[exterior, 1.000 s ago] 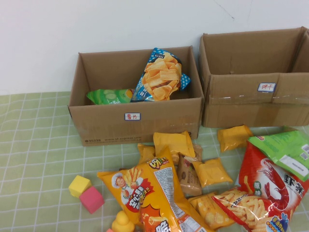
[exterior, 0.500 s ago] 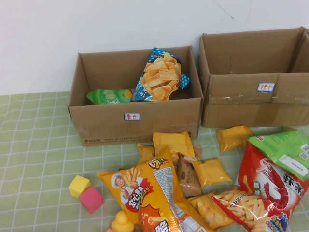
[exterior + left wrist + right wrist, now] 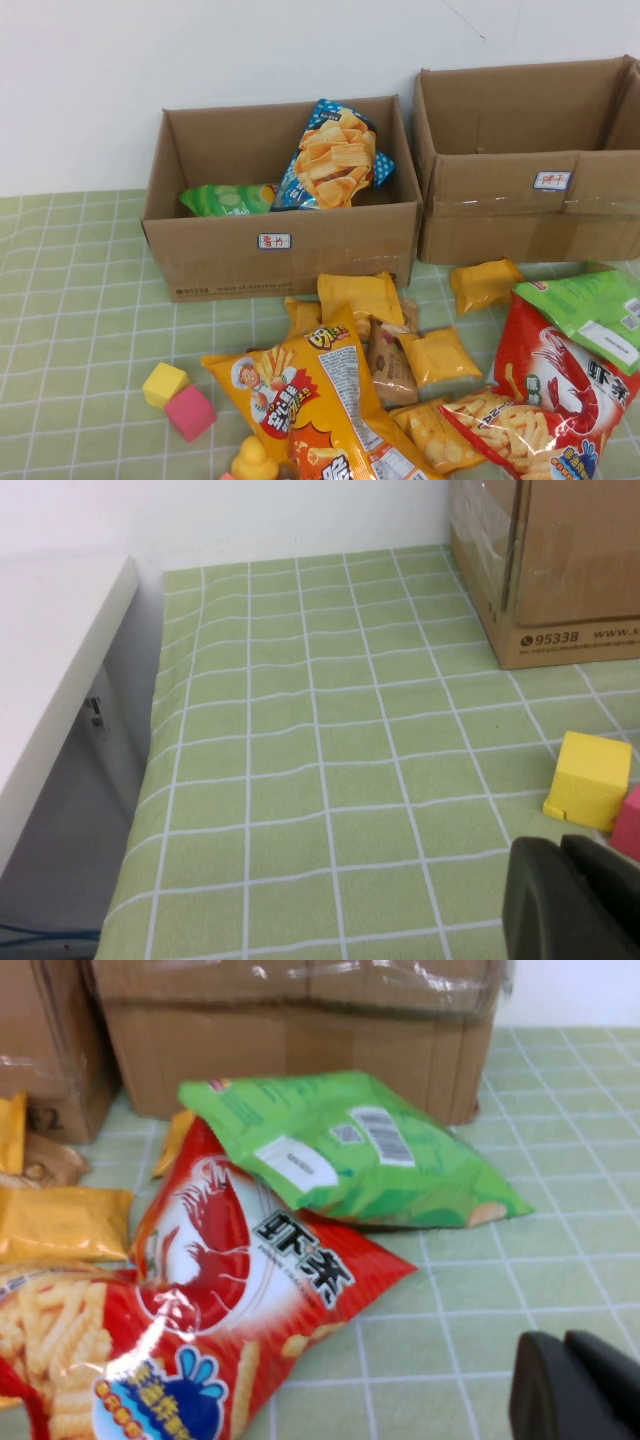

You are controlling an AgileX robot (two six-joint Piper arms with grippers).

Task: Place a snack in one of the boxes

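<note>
Jaws closed and holding nothing, both grippers are raised above the near side of the table, each seen only through its own wrist camera and neither appearing in the high view. The left gripper (image 3: 565,900) is hanging over bare green checked tablecloth (image 3: 330,750), just beside a yellow block (image 3: 590,792) and a pink block (image 3: 628,822). The right gripper (image 3: 575,1385) is hovering over the cloth close to a red shrimp-chip bag (image 3: 215,1290), on which a green snack bag (image 3: 345,1150) is partly lying.

The lower brown carton (image 3: 280,255), marked with a small white label, is standing at the back left of the table, already containing a green packet (image 3: 225,198) and a blue-and-orange chip bag (image 3: 335,158). It is lying well apart from both grippers, beyond a heap of snacks that includes a large orange chip bag (image 3: 315,400) and several small yellow packets (image 3: 360,297).

The risks appear to lie in the crowding: the bags are overlapping, so a grasp on one could drag its neighbour along, and slick puffed foil could slip from shut fingers. A carry from the right side could also end in the taller taped carton (image 3: 530,215), which is standing nearer that arm, or catch on the target carton's front wall.
</note>
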